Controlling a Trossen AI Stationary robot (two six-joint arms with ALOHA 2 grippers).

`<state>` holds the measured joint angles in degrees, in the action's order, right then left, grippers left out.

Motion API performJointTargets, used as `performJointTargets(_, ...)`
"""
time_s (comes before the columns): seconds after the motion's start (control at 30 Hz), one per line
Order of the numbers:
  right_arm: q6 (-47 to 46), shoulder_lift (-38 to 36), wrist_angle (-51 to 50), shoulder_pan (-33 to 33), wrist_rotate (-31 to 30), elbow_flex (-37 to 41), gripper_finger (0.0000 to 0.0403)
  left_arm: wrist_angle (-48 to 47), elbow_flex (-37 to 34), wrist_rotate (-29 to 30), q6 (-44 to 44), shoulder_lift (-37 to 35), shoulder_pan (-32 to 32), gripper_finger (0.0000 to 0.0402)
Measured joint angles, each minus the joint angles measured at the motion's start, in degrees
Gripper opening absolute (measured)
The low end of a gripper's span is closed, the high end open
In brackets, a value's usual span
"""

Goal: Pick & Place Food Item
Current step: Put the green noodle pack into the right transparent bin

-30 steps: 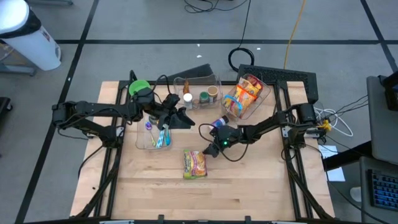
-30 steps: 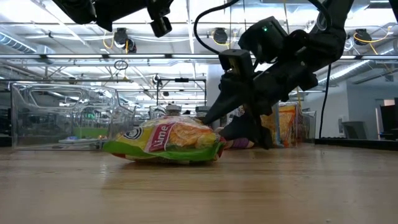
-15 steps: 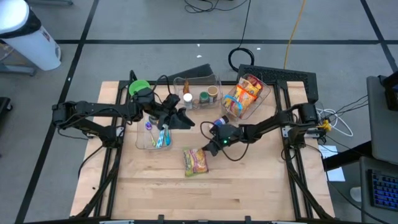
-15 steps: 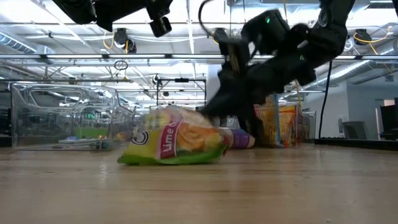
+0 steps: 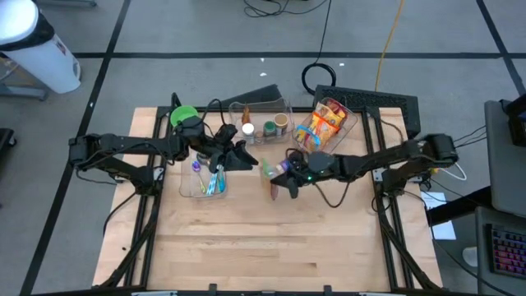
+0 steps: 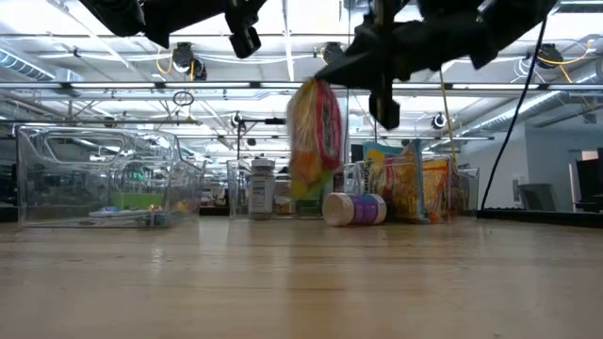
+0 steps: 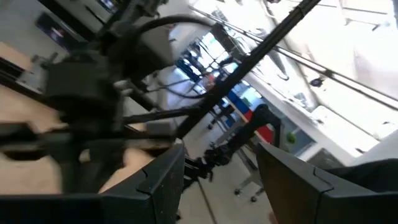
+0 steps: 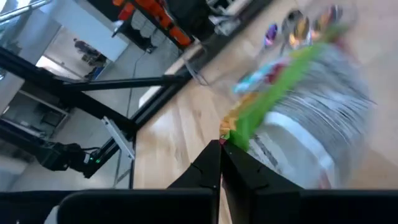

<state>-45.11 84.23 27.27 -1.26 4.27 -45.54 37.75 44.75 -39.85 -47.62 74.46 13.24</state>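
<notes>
The right pincer (image 6: 316, 83) is clamped on the top edge of the chip bag (image 6: 313, 141), which hangs clear of the desk (image 5: 329, 238) near its middle, in front of the bins. The left pincer (image 5: 242, 158) waits over the cutlery bin (image 5: 187, 182), fingers apart.

The bag dangles long and limp from its seam, so I'd judge it light, soft and air-filled, its contents easily crushed. The foil looks slick; a pinch on the crimped edge, as now, seems the safest hold, though it may swing in transit. Behind it sits the snack bin (image 5: 349, 123), and a small bottle (image 6: 354, 208) lies on its side below the bag.
</notes>
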Motion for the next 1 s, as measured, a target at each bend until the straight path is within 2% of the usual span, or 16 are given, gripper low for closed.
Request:
performJointTargets(0.17, 2.29, -4.47, -4.04, -0.98, -2.82, 0.0, 0.0, -0.58, 0.0, 2.82, 3.92, -0.01, 0.93, 0.0209)
performJointTargets(0.33, 2.48, -6.72, -4.02, -1.5, -2.81, 0.0, 0.0, -4.03, 2.31, 2.97, 6.83, -0.02, 3.02, 0.0209)
performJointTargets(0.47, 2.97, -7.14, -5.07, -1.48, -2.83, -1.02, 0.0, -16.53, 8.53, 2.84, 14.95, -0.02, 4.2, 0.0209)
performJointTargets(0.57, 5.42, -7.1, -9.61, -1.48, -2.66, -4.38, 0.0, -28.39, 13.53, 3.76, 22.93, -0.02, 5.16, 0.0209)
performJointTargets(0.67, 9.43, -7.15, -14.96, -1.48, -2.62, -8.9, 0.0, -35.96, 16.46, 4.53, 27.65, -0.02, 6.59, 0.0209)
performJointTargets(0.8, 13.72, -7.13, -19.32, -1.46, -2.55, -14.01, 0.0, -37.86, 17.57, 2.06, 28.1, -0.02, 8.69, 0.0209)
performJointTargets(1.0, 17.04, -7.15, -19.75, -1.36, -1.35, -18.0, 0.0, -38.39, 17.57, 0.9, 30.43, 0.24, 9.72, 0.0209)
